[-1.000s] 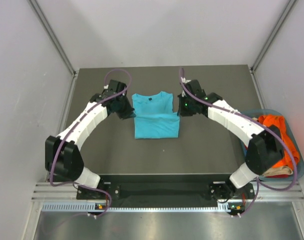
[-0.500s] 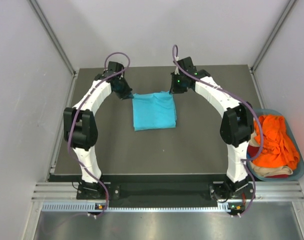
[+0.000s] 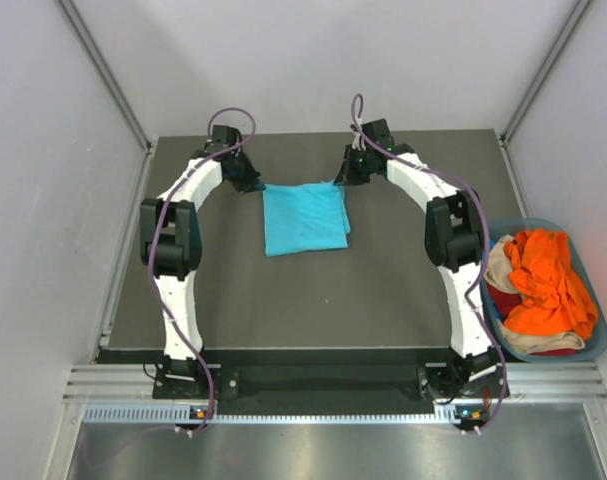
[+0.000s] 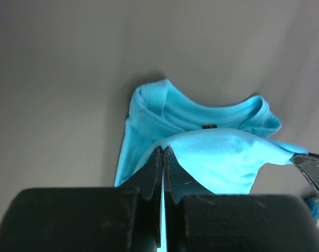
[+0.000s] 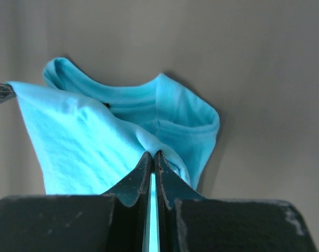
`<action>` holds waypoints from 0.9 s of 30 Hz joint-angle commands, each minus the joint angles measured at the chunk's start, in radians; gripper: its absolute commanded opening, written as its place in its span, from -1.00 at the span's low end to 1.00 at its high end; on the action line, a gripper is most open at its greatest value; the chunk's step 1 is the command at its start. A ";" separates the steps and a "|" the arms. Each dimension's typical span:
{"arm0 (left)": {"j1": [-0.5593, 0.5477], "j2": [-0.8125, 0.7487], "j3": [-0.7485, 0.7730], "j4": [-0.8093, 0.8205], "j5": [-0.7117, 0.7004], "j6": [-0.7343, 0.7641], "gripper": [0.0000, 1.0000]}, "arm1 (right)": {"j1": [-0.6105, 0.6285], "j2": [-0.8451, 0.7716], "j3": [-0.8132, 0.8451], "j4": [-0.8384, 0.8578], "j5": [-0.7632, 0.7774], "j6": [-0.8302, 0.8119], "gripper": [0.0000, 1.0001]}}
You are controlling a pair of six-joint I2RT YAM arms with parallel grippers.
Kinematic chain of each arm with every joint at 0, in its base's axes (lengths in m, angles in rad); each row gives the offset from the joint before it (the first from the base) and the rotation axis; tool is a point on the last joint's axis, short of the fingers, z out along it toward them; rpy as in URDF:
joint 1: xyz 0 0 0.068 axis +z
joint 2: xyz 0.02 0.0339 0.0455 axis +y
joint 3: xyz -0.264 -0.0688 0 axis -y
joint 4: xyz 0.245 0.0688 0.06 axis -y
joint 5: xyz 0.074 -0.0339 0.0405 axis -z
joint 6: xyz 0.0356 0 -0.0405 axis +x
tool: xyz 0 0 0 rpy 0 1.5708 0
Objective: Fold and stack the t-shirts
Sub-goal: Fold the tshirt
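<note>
Our left gripper (image 4: 163,150) & right gripper (image 5: 152,154) are each clamped on a corner of the turquoise t-shirt (image 3: 305,220), which sits toward the far side of the table (image 3: 383,290). Risk imo: if we let go unevenly, the top layer lands skewed.

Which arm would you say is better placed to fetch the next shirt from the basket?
Probably the right: the basket stands beside that arm's base. First, the right gripper and left gripper, both shut on the turquoise shirt, must release.

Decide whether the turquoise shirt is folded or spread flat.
Folded: the shirt forms a compact rectangle, and the left gripper and right gripper each pinch a layer over its collar.
</note>
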 commanded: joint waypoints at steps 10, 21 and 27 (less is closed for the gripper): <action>0.076 0.079 0.123 0.183 0.125 0.085 -0.32 | -0.054 -0.018 -0.006 0.176 -0.099 -0.007 -0.08; 0.059 -0.090 -0.067 0.251 0.235 0.140 -0.36 | -0.041 -0.199 -0.311 0.180 -0.151 -0.132 0.33; 0.053 -0.059 -0.138 0.320 0.277 0.113 -0.36 | -0.028 -0.218 -0.388 0.211 -0.137 -0.178 0.35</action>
